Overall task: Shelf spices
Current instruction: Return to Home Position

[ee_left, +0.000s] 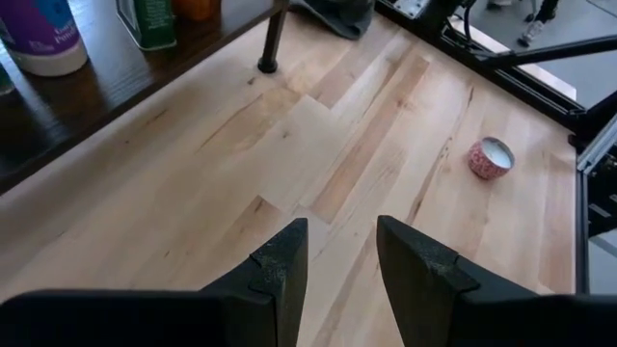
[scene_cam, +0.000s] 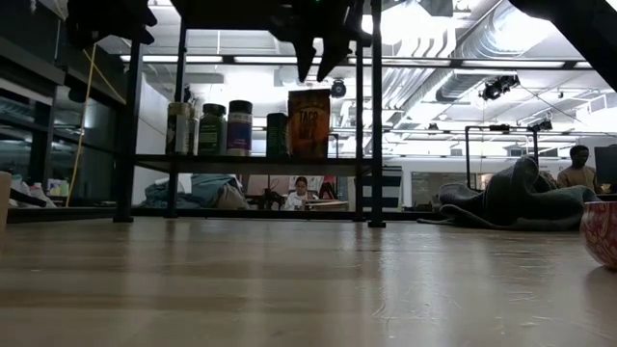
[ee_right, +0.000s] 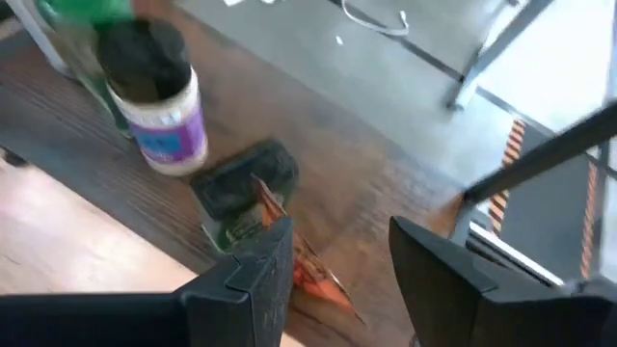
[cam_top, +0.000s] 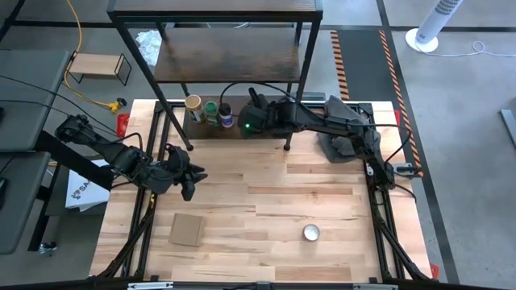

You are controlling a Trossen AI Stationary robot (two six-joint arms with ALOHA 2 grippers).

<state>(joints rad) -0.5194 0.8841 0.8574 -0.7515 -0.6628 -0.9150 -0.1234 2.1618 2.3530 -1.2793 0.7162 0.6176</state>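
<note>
The shelf (cam_top: 234, 56) stands at the table's far edge, its feet on the tabletop. On its lowest board (scene_cam: 251, 164) stand the tan-lidded jar (scene_cam: 178, 127), the green-lidded jar (scene_cam: 212, 128), the dark-capped jar with the purple-white label (ee_right: 159, 106), the small dark tin (ee_right: 246, 188) and the brown-orange pouch (scene_cam: 308, 123), upright. My right gripper (scene_cam: 316, 69) hangs open just above the pouch (ee_right: 308, 265), fingers pointing down, apart from it. My left gripper (ee_left: 339, 226) is open over the table's left part (cam_top: 192, 181), touching nothing.
A flat brown cardboard square (cam_top: 187, 229) and a small round candle tin (cam_top: 311, 234) lie on the near half of the table. A grey cloth (cam_top: 343, 137) is heaped near the right edge. A small pale wood stand (cam_top: 101, 66) sits off the table. People show far behind.
</note>
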